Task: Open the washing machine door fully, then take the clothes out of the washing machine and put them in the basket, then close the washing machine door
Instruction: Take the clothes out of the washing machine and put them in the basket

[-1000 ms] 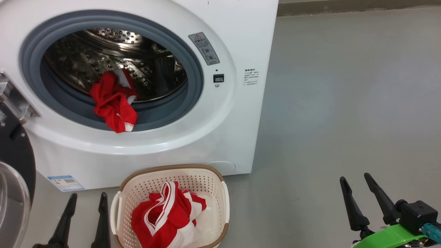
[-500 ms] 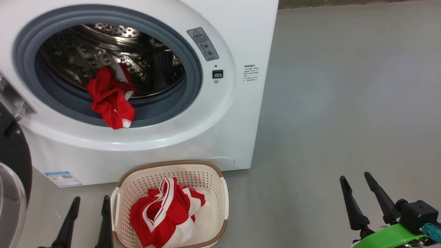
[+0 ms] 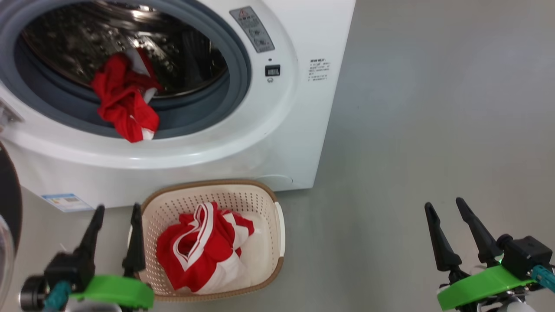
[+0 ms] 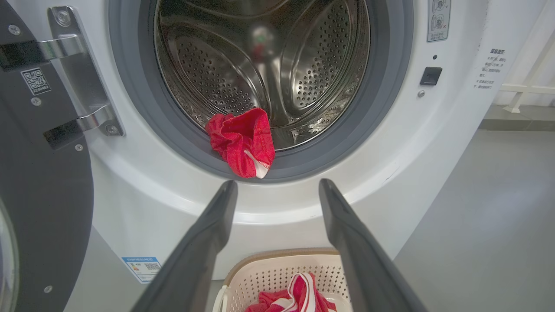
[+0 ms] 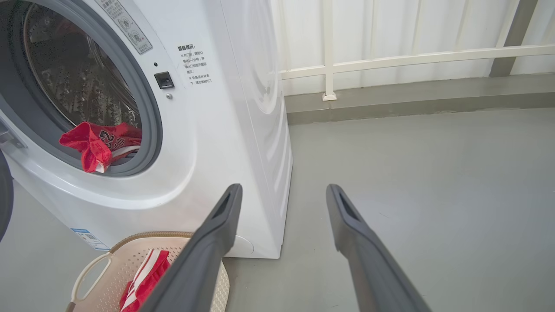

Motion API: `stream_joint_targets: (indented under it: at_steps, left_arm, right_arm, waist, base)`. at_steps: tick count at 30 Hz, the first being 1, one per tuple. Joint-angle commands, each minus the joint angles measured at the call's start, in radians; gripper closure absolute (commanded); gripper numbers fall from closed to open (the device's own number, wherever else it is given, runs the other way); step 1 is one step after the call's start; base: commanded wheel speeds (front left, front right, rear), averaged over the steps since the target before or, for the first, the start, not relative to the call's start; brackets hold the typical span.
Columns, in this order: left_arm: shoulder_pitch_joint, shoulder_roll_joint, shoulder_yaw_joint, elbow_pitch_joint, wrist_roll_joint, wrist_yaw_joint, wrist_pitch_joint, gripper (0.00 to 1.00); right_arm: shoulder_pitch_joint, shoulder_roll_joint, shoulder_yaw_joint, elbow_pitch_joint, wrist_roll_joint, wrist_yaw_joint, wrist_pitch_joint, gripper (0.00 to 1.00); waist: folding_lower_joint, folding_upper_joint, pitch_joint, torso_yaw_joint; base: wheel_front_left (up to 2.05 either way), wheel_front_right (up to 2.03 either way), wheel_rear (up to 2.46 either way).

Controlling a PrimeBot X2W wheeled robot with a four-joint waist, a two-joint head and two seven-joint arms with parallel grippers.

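Trainee: Where do the bright red clothes with white trim lie just now?

Supervisor: Split in two. One red bundle (image 3: pixel 123 102) hangs over the grey rubber gasket (image 3: pixel 204 117) at the lower lip of the steel perforated drum (image 4: pixel 204 73), half in and half out of the white front-loading washing machine (image 3: pixel 282 143). The right wrist view shows numerals on it, so I take it for the jersey. A red-and-white striped garment (image 3: pixel 199 247) lies in the small cream perforated plastic basket (image 3: pixel 264 225).

Trainee: Why does the basket stand there?

Supervisor: It sits on the grey floor (image 3: pixel 433 130) just in front of the machine, below the opening. I judge that gives a pulled-out garment only a short way to travel.

Trainee: And the large round glossy black door (image 4: pixel 43 208)?

Supervisor: It stands open to the left on its metal hinge (image 4: pixel 82 78), off the opening, so an arm has a free way in.

Trainee: The jaws?

Supervisor: Both pairs stand wide and hold nothing. The left jaws hover just beside the basket's left side and point at the machine. In the left wrist view the bundle sits just above the gap between them, which reads as lining up for a reach. The right jaws hang over bare floor, well apart from everything, probably to keep out of the way.

Trainee: What's left?

Supervisor: Fetching that bundle, dropping it in the basket, then shutting the door. The overhanging fabric should pinch easily, though it may drag on the gasket.
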Motion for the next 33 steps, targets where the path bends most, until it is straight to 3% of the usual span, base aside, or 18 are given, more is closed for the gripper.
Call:
stream_joint_targets:
  at_steps: [1, 15, 33]
  left_arm:
    - [-0.064, 0.024, 0.034, -0.001, 0.012, -0.008, -0.005, 0.0]
    - [-0.495, 0.122, 0.04, 0.33, 0.065, 0.024, -0.005, 0.0]
    - [-0.822, 0.236, 0.019, 0.675, 0.081, 0.03, -0.005, 0.0]
  right_arm:
    - [-0.036, -0.008, 0.016, -0.028, -0.014, 0.006, -0.006, 0.0]
    - [-0.154, 0.024, 0.037, -0.035, -0.01, 0.006, -0.006, 0.0]
    - [-0.223, 0.053, 0.074, -0.037, -0.001, 0.006, -0.006, 0.0]
  waist:
    - [0.0, -0.0001, 0.056, -0.008]
    - [0.0, -0.0001, 0.227, -0.063]
    - [0.0, -0.0001, 0.331, -0.159]
  base:
    - [0.0, 0.0, 0.0]
    - [0.0, 0.0, 0.0]
    - [0.0, 0.0, 0.0]
